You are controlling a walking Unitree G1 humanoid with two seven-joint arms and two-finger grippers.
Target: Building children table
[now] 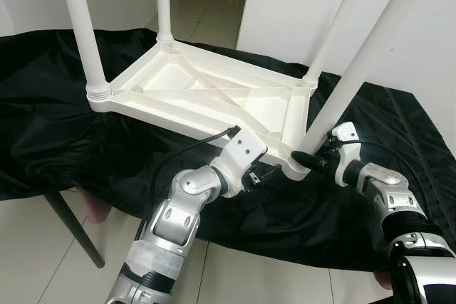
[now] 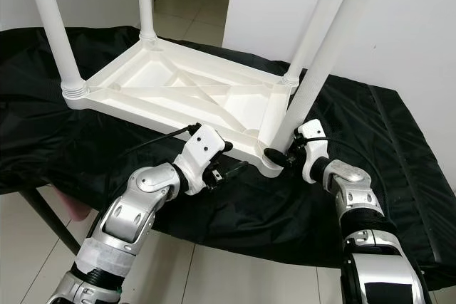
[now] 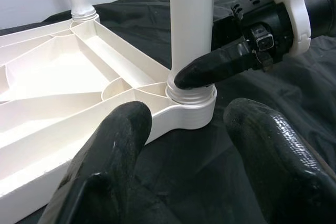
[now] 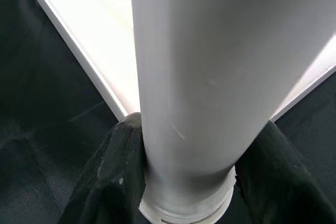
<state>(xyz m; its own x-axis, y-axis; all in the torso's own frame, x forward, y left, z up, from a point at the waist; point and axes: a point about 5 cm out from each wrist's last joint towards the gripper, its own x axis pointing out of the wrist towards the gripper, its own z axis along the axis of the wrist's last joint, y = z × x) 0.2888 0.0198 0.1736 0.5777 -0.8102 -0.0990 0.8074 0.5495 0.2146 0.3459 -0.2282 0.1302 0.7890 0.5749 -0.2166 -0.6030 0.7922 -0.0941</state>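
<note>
Right gripper (image 2: 279, 156) clamps the base of the near white leg (image 1: 370, 55) at its corner socket on the upturned children's table (image 1: 214, 97), which lies on a black-draped counter (image 1: 64, 140). Left gripper (image 1: 265, 173) hovers beside that corner, fingers apparently spread.

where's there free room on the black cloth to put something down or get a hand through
Bare black cloth lies left of the upturned white tabletop, and more right of it near the white wall. The near corner is crowded: the right pincer grips the near leg at its socket, and the left pincer sits open beside it.
</note>
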